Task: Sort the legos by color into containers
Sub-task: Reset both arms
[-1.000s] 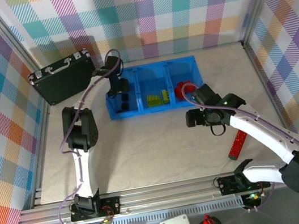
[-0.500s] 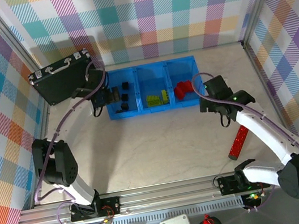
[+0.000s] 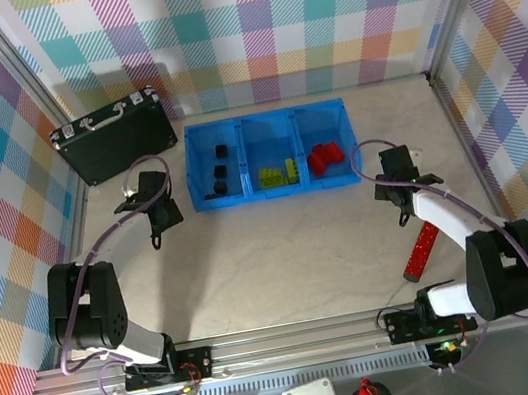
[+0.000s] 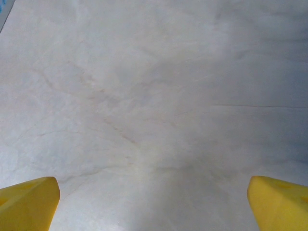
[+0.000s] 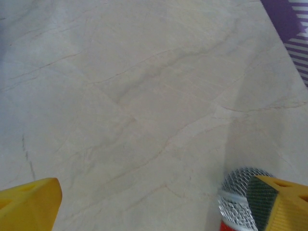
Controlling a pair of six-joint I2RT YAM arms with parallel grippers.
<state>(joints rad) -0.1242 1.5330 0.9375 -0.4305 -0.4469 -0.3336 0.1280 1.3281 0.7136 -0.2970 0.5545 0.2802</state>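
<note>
Blue plastic bin (image 3: 261, 117) at the far side of the table (image 3: 284, 255) holds black cubes (image 3: 220, 172) in its left compartment, lime-green plates (image 3: 278, 171) in the middle and red bricks (image 3: 323, 155) on the right, so the sorting looks nearly done. The left gripper (image 3: 159, 225) and right gripper (image 3: 403, 207) hang over bare tabletop clear of the bin, yellow fingers (image 4: 29, 202) spread wide and empty, still drawing back from it. A long red glittery stick (image 3: 423, 250) lies just beside the right gripper; its mesh-capped end makes it doubtful as a lego.
</note>
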